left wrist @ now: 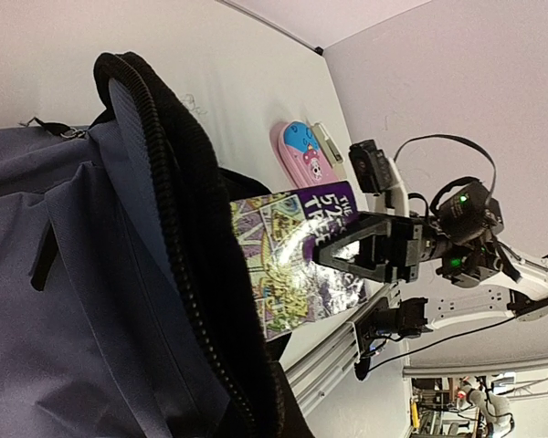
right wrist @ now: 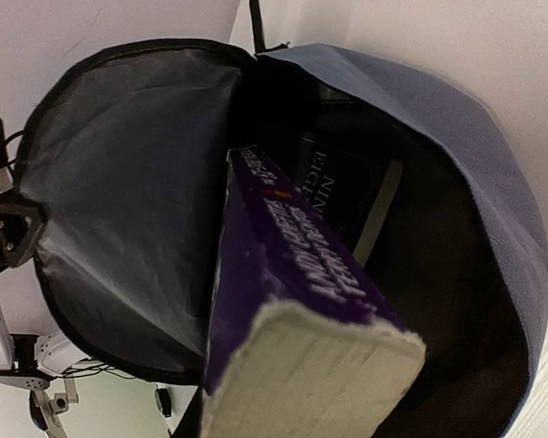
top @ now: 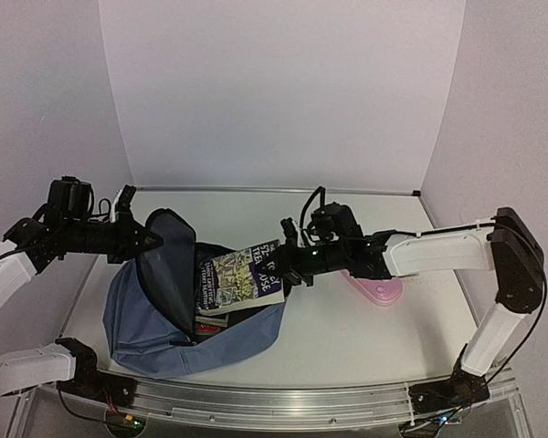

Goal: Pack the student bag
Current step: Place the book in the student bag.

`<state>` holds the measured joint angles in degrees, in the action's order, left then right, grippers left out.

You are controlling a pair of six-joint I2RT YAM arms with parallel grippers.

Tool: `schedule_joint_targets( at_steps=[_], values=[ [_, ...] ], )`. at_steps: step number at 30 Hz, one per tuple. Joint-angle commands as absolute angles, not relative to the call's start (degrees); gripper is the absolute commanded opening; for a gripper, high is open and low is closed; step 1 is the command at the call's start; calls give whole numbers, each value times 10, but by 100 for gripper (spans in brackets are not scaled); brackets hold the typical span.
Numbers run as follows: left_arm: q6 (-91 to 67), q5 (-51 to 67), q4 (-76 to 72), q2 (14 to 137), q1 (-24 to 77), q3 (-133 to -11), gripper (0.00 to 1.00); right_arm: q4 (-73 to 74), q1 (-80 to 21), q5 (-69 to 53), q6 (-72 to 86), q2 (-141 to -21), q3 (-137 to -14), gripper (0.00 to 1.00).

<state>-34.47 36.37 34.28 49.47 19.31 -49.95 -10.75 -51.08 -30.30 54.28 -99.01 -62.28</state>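
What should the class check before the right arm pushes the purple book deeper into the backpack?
1. Student bag mouth open: ok.
2. Left gripper shut on the flap, holding it up: ok.
3. Right gripper gripping the purple book: ok.
4. Book's leading end inside the mouth: ok.
5. Room beside the dark book already inside: cannot tell.
6. Pink pencil case clear of the path: ok.
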Motion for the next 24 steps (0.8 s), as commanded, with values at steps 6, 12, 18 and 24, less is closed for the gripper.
schedule_joint_targets(
  at_steps=[6,12,18,24],
  values=[
    [-338,391,309,474,190,-530,0,-248,-518,-327,589,-1059,-683,0],
    [-338,394,303,479,190,-530,0,-250,-542,-353,602,-1122,-717,0],
    [-336,395,300,482,190,-529,0,-250,-566,-343,599,-1163,-749,0],
    [-335,401,294,490,190,-528,0,-243,-578,-324,600,-1212,-788,0]
  ],
)
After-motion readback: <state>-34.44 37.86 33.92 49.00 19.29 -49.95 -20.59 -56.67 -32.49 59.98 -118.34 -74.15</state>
